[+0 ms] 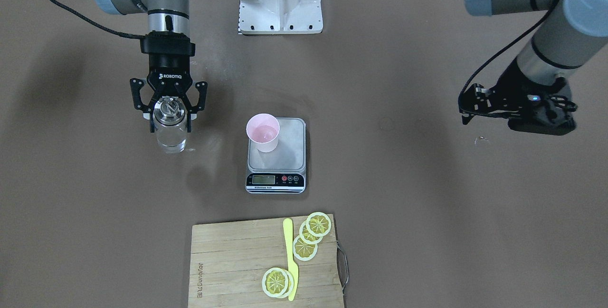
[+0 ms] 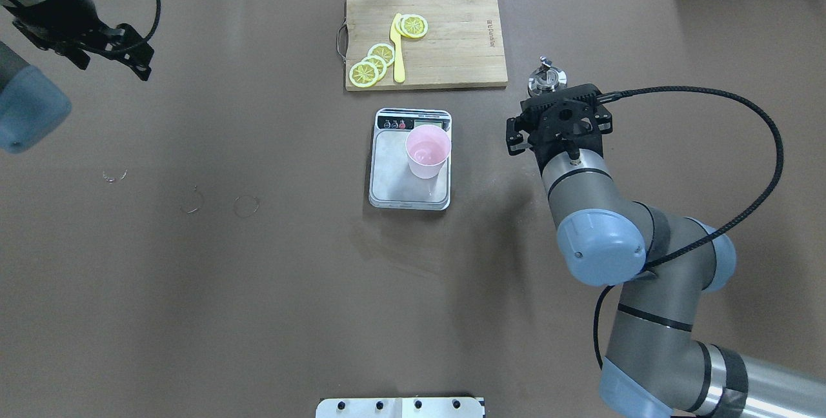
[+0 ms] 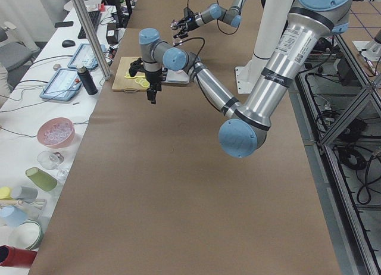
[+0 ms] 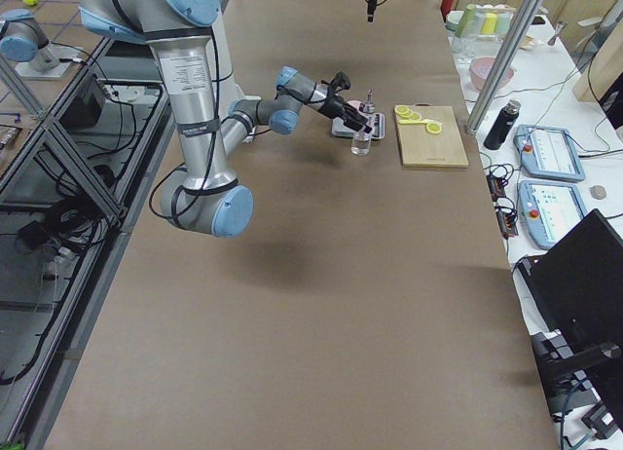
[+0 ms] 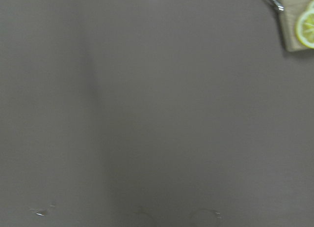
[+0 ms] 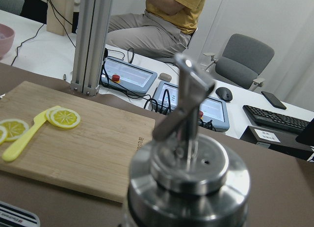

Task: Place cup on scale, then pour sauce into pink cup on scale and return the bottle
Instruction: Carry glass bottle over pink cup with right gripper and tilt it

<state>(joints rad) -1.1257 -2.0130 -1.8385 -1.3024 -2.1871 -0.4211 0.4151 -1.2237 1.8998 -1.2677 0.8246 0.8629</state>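
The pink cup (image 1: 262,132) stands upright on the grey platform of the scale (image 1: 289,153) at mid-table, with a little clear liquid in it; both also show in the overhead view, the cup (image 2: 427,151) on the scale (image 2: 390,176). My right gripper (image 1: 171,122) is shut on the clear glass bottle (image 1: 170,137), which is upright beside the scale, well above the table. The bottle's metal collar and spout (image 6: 189,163) fill the right wrist view. My left gripper (image 1: 466,106) is open and empty, far off to the other side, above bare table.
A wooden cutting board (image 1: 237,255) with lemon slices (image 1: 318,224) and a yellow knife (image 1: 289,255) lies beyond the scale on the operators' side. The robot's white base (image 1: 280,4) is at the near edge. Faint ring marks (image 2: 246,205) show on the brown table.
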